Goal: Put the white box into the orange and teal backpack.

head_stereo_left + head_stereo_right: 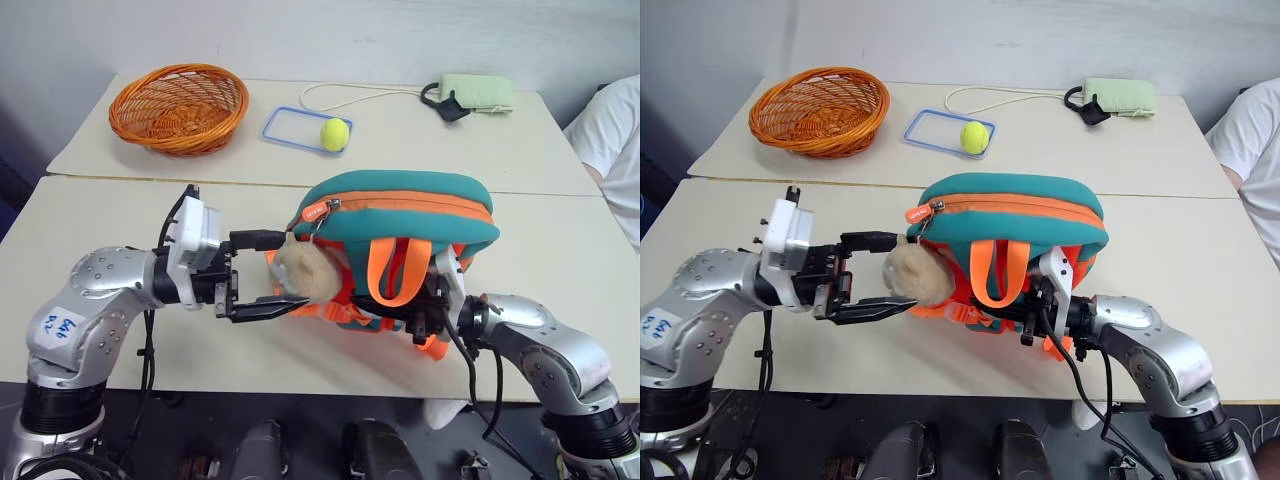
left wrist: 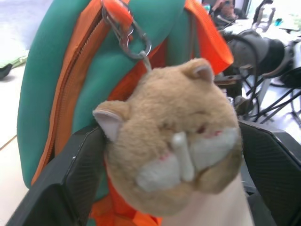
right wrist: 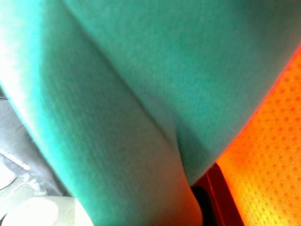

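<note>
Overhead, your orange and teal backpack [image 1: 400, 215] sits on near table [image 1: 100, 230], zipper shut; left gripper [image 1: 262, 274] spread wide with plush toy [image 1: 305, 272] between black fingers, no grip; right gripper [image 1: 1012, 312] clamped shut on backpack by its orange carry loop; can't tell where white box is

Left wrist view: plush toy face close, fingers [image 2: 75, 181] flanking it, jaws apart

Right wrist view: teal fabric and orange mesh pressed against lens

Wicker basket [image 1: 179, 107], ball [image 1: 335, 134] in clear tray [image 1: 285, 128], green pouch [image 1: 477, 93].
</note>
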